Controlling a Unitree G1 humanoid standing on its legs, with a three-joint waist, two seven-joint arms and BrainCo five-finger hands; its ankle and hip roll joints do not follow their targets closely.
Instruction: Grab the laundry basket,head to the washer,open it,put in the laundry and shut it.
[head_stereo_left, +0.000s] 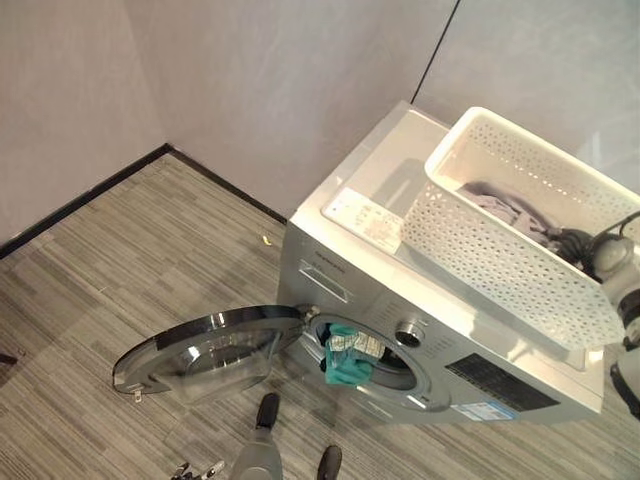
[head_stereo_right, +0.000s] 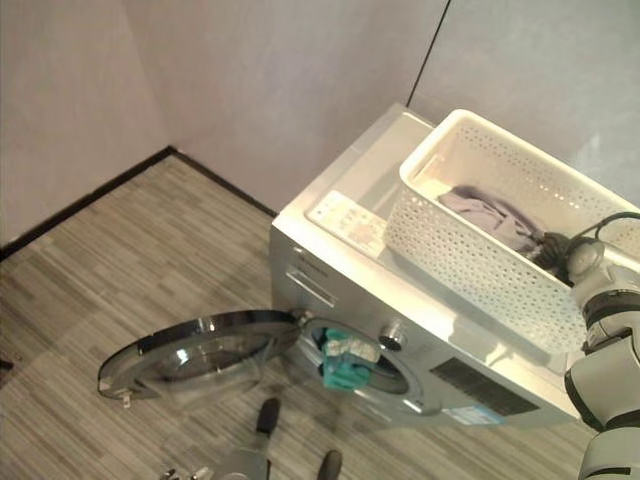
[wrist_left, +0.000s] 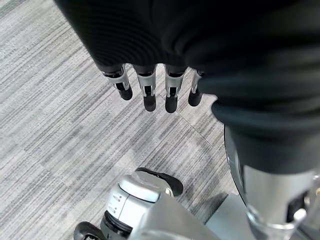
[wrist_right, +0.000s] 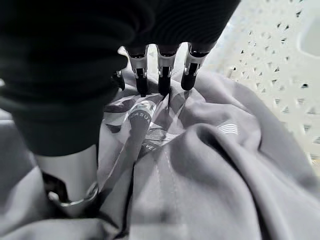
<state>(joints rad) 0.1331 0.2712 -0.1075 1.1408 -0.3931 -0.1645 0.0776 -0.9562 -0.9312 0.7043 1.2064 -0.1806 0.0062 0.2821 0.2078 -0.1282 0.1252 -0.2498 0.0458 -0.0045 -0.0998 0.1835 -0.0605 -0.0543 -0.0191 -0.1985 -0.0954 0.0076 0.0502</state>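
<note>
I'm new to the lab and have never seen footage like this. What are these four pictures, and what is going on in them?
All four show one moment. Two come from the head of a humanoid robot, looking down; the other two from cameras on its wrists. The head views show a washer with its door swung open and a teal cloth hanging out of the opening. A white basket sits on top, holding grey laundry. The right hand reaches into the basket, its fingertips on the grey cloth; whether it has gripped it is unclear. The left hand hangs over the floor, fingers straight, holding nothing.
</note>
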